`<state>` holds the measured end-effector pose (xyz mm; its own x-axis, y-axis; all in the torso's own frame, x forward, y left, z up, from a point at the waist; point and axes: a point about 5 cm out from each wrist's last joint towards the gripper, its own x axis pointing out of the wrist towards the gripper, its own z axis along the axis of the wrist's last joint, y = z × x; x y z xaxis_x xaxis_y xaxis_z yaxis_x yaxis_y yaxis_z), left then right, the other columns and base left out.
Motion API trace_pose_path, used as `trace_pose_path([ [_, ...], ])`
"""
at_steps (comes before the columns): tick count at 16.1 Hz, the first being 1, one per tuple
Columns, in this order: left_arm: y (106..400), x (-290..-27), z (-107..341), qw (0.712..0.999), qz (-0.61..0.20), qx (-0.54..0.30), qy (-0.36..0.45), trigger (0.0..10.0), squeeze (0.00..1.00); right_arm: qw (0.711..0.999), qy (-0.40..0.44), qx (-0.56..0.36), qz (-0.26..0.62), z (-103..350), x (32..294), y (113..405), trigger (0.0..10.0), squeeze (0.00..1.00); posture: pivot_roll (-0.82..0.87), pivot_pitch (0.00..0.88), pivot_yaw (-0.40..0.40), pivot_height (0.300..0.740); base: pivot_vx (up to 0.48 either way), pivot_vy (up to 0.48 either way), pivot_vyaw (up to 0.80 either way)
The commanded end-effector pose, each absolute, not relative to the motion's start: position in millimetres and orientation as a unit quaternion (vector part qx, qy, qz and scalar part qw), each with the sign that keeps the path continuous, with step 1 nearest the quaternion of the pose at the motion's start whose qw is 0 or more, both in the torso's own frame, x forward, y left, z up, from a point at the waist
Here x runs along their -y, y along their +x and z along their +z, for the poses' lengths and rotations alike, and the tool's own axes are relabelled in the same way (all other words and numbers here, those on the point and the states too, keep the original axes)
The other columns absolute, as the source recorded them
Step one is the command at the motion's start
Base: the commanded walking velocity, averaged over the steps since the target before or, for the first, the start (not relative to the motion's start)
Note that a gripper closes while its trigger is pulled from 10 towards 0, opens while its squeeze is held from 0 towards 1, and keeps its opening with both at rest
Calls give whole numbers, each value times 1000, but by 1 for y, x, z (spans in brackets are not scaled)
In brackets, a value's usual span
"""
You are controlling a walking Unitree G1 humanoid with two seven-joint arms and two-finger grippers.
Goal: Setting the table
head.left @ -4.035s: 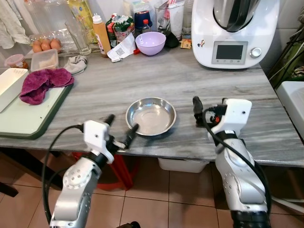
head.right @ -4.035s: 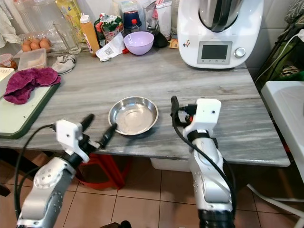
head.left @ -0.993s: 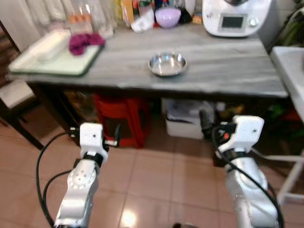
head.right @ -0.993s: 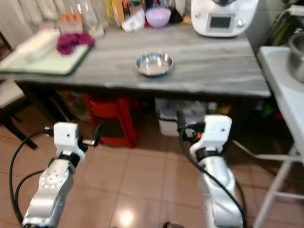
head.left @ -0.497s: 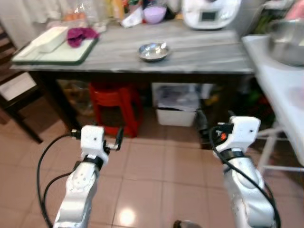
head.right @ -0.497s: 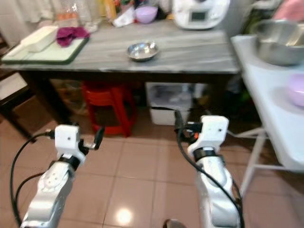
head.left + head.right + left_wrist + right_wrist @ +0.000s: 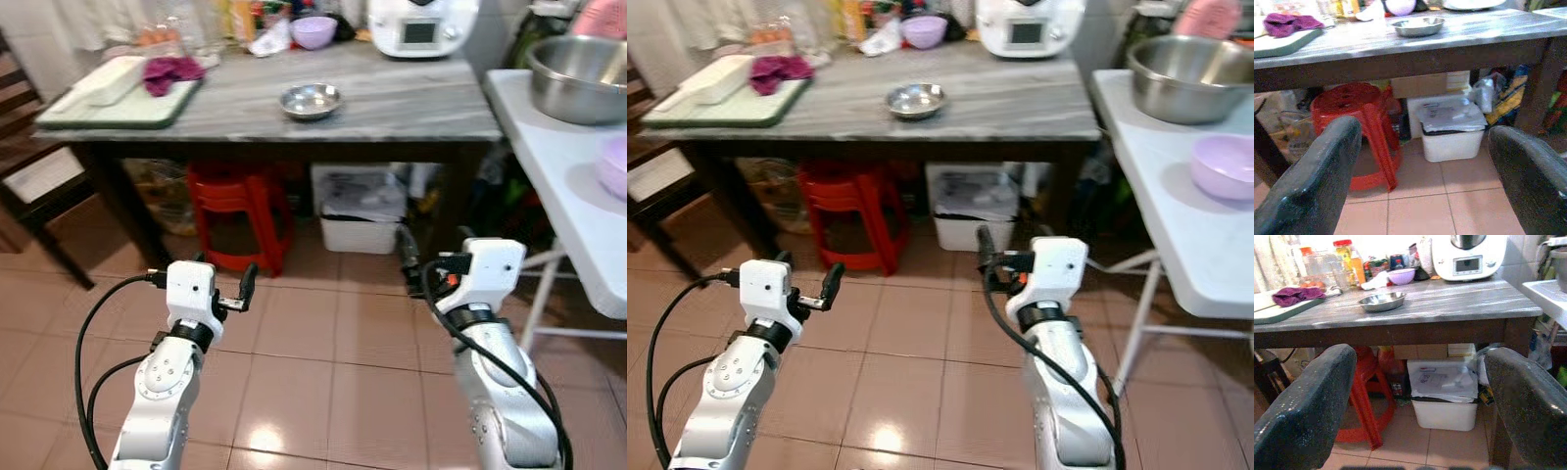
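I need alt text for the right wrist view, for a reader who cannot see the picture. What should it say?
A small steel bowl sits near the front edge of a grey marble table, seen between the open right gripper's two black fingers. Under the table stand a red stool and a white bin; behind the bowl are a purple bowl and a white kitchen machine.

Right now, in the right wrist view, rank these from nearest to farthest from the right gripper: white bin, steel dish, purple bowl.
1. The steel dish, near the table's front edge, is nearest the right gripper.
2. The white bin, on the floor under the table.
3. The purple bowl, at the back of the table among the bottles.
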<state>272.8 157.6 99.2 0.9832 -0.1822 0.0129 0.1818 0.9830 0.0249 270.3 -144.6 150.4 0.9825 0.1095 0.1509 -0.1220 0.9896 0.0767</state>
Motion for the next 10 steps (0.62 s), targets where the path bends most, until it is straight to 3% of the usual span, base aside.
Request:
trace_pose_path([
  [1,273,-159,102,996,-91,14,12,10000,0,995,42,75,58,152,145,272,10000,0,-143,95,83,740,0,-382,0],
  [10,274,-157,103,995,-100,15,12,10000,0,995,41,77,56,153,145,273,10000,0,-147,98,88,740,0,-388,0],
])
